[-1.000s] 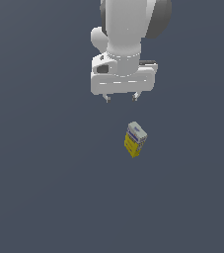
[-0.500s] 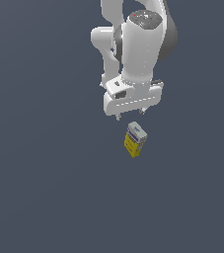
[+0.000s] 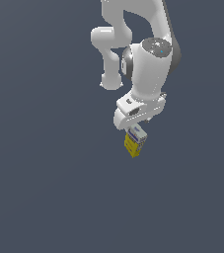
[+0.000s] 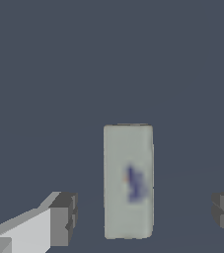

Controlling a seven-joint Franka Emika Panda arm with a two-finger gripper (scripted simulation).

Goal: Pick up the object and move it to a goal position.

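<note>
The white arm's gripper hangs right over the small yellow carton with the grey-white, blue-marked top, fingers spread wide to either side, not touching it; the carton sits on the dark grey floor, so grasping, lifting and carrying remain

carton: matt paper-like | arm: smooth glossy white plastic | floor: matt grey

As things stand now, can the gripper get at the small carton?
Probably yes. In the wrist view the carton stands between the two spread fingers, with gaps on both sides and nothing else in the way. In the exterior view the gripper is right above it.
</note>
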